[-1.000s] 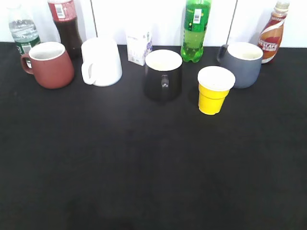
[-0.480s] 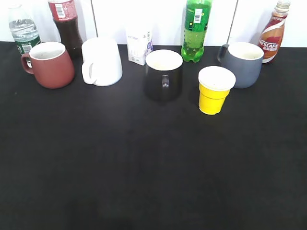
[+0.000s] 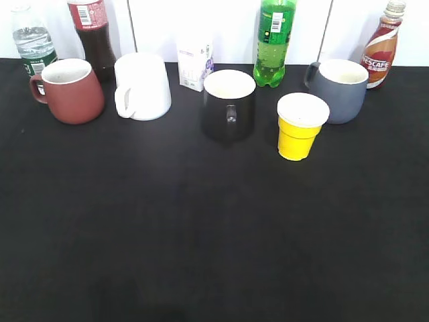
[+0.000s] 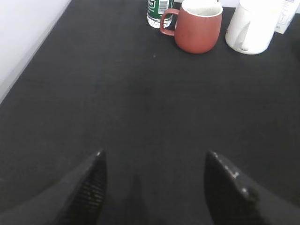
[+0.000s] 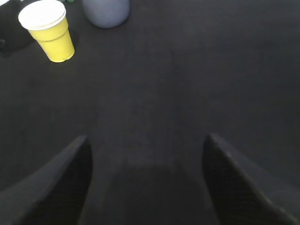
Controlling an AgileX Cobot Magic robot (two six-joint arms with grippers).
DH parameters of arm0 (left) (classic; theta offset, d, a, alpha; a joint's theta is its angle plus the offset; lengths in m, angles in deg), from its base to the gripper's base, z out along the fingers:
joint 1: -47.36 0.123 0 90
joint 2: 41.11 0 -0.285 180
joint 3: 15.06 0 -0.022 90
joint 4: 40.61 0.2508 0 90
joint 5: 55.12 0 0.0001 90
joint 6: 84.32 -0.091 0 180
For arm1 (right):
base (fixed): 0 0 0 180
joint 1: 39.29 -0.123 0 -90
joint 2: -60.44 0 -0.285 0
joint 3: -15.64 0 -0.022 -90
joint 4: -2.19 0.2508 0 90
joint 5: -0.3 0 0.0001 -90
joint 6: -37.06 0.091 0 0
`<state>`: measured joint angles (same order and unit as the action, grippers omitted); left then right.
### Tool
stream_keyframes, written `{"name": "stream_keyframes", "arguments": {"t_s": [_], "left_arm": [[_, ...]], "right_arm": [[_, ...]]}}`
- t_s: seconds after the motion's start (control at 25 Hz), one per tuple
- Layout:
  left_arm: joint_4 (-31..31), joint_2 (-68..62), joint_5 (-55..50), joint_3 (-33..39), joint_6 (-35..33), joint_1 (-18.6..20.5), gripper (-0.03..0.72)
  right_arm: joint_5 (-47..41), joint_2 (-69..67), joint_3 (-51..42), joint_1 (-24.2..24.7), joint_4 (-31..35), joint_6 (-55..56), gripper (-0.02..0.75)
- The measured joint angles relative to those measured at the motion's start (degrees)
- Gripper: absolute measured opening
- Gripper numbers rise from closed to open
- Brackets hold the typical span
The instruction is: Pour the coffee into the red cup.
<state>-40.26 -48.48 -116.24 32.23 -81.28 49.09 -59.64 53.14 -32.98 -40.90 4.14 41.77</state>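
Note:
The coffee bottle (image 3: 381, 45), with its red-brown Nescafe label, stands upright at the far right back of the black table. The red cup (image 3: 70, 90) stands at the far left back, handle to the left; it also shows in the left wrist view (image 4: 198, 26). My left gripper (image 4: 154, 157) is open and empty above bare table, well short of the red cup. My right gripper (image 5: 146, 140) is open and empty above bare table; the coffee bottle is out of its view. Neither gripper shows in the exterior view.
Along the back stand a water bottle (image 3: 30, 40), a dark cola bottle (image 3: 92, 35), a white mug (image 3: 141, 86), a small carton (image 3: 194, 64), a black mug (image 3: 228, 104), a green bottle (image 3: 273, 41), a yellow paper cup (image 3: 299, 125) and a grey mug (image 3: 340, 89).

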Motion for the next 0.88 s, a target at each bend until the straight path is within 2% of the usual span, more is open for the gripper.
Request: {"name": "stream_keyframes", "arguments": {"t_s": [0.28, 0.44, 0.72, 0.88], "left_arm": [[0.00, 0.00, 0.00, 0.00, 0.00, 0.00, 0.496], [-0.35, 0.00, 0.00, 0.00, 0.00, 0.00, 0.462], [0.00, 0.00, 0.00, 0.00, 0.00, 0.00, 0.449], [0.00, 0.00, 0.00, 0.00, 0.00, 0.00, 0.410]], "right_arm": [[0.00, 0.00, 0.00, 0.00, -0.05, 0.06, 0.571], [0.00, 0.00, 0.00, 0.00, -0.05, 0.11, 0.571], [0.00, 0.00, 0.00, 0.00, -0.05, 0.11, 0.571], [0.00, 0.00, 0.00, 0.00, -0.05, 0.16, 0.571]]}}
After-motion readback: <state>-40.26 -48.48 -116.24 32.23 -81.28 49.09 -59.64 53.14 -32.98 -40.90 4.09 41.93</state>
